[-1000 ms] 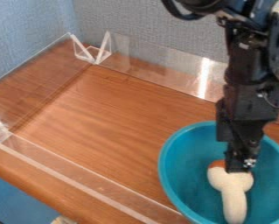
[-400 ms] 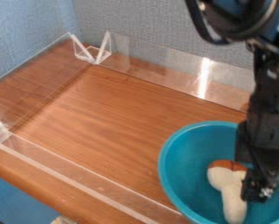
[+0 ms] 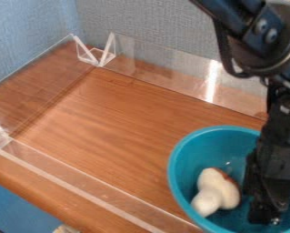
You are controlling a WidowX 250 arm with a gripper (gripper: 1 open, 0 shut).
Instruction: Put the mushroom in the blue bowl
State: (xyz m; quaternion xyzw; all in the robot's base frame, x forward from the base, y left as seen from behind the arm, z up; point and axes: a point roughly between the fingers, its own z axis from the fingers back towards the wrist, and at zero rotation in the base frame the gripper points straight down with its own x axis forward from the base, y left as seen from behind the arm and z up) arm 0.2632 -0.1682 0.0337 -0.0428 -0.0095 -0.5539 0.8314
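The mushroom (image 3: 215, 192) has shifted left in the bowl (image 3: 183, 164), so the job looks done; whether the pincer (image 3: 266, 217) is open, I can't tell

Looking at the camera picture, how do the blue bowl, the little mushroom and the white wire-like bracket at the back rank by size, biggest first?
1. Blue bowl, clearly the largest
2. Mushroom and white bracket: too alike to rank, and the bracket sits farther from the camera
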